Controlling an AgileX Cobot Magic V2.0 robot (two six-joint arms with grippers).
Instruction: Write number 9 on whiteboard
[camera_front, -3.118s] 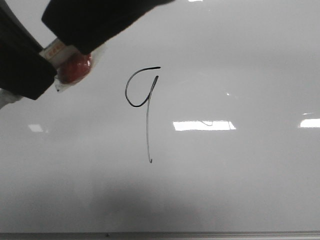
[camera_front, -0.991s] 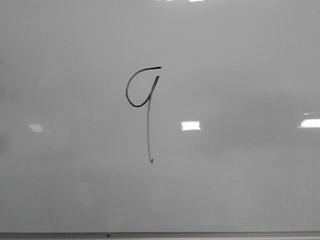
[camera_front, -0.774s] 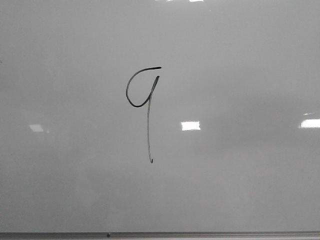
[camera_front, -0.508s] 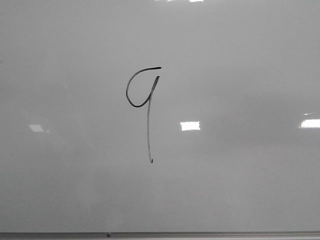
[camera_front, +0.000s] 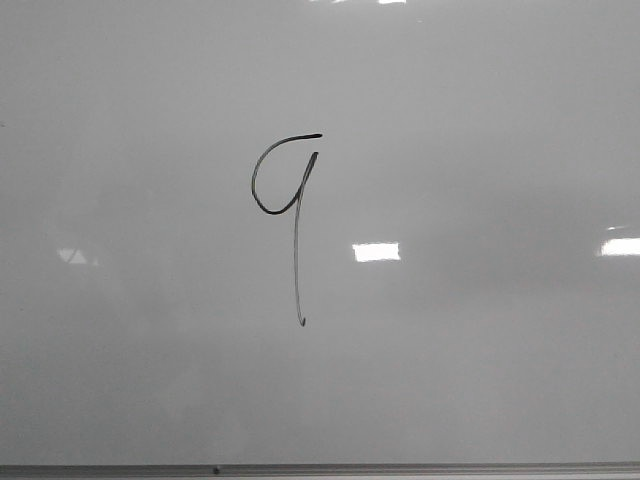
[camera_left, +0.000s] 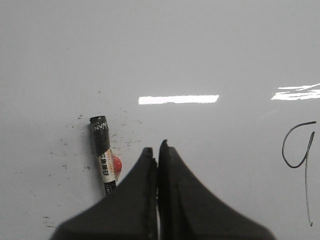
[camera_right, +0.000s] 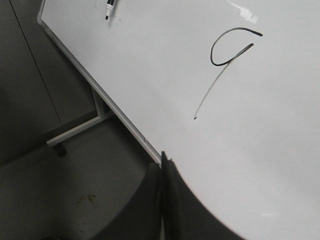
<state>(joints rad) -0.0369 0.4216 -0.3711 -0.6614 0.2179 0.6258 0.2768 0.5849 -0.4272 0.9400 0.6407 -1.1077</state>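
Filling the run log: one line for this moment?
number 9 drawn on whiteboard | marker lying on board | left tool shut, empty | right tool shut, empty

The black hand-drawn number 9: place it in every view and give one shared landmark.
Front view: the black hand-drawn number 9 sits just left of centre, upright.
Left wrist view: at the right edge, beside the shut left gripper.
Right wrist view: upper right, tail slanting down-left.
Shared landmark: the glossy grey-white whiteboard it is drawn on.

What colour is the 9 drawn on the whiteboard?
Black, a thin marker line: the 9 on the pale grey-white whiteboard. Clearest in the front view.
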